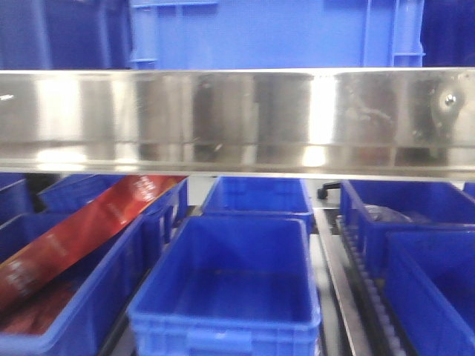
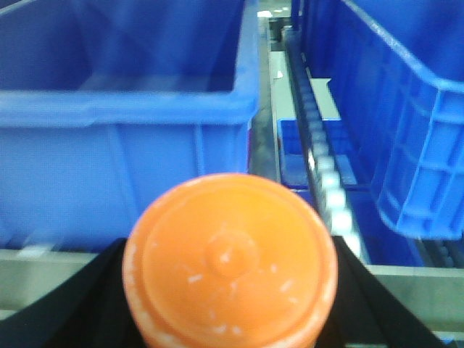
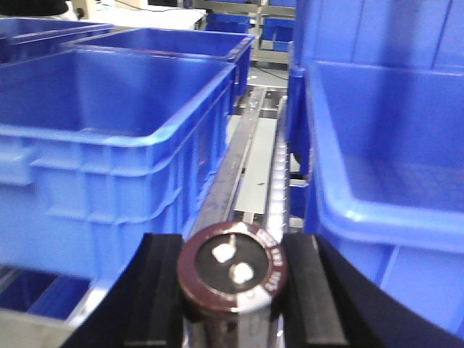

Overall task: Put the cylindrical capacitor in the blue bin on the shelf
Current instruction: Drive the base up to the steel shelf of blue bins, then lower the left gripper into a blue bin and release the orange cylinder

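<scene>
We take this for a parts store in a warehouse or factory. A gleaming stainless-steel shelf [image 1: 237, 119] with a bolted front rail carries rows of matching open-topped blue bins [image 1: 230, 274], set side by side in lanes. Metal roller tracks [image 2: 326, 174] run between the lanes, and larger blue crates [image 1: 274, 33] stand on the tier above.

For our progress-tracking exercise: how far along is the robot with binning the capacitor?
Done: the right gripper grips the dark maroon, silver-rimmed cylindrical capacitor. In hand: it is held outside the blue plastic bins on the steel shelf; the left gripper holds a round orange-capped item. Left: move over a bin and release.
</scene>
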You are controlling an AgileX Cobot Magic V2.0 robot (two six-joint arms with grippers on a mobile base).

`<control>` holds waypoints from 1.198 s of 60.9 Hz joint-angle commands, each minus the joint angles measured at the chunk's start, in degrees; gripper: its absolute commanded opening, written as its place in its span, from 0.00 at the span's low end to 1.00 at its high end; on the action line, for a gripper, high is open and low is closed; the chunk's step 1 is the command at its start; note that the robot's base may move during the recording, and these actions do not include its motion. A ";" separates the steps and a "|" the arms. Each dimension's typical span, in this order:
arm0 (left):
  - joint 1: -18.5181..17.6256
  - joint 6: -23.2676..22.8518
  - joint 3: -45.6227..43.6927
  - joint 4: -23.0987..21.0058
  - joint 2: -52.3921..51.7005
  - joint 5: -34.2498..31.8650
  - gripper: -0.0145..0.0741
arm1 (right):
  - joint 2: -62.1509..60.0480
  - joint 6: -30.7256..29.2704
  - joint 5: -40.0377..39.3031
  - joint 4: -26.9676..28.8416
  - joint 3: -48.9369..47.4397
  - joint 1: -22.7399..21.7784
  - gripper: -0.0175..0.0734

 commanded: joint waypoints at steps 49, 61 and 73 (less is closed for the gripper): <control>-0.37 0.07 0.01 -0.07 -0.07 -1.31 0.04 | -0.25 -0.08 -1.76 -0.16 -0.04 0.10 0.05; -0.37 0.07 0.01 -0.07 -0.07 -1.31 0.04 | -0.25 -0.08 -1.76 -0.16 -0.04 0.10 0.05; -0.37 0.07 0.01 -0.07 -0.07 -1.31 0.04 | -0.25 -0.08 -1.76 -0.16 -0.04 0.10 0.05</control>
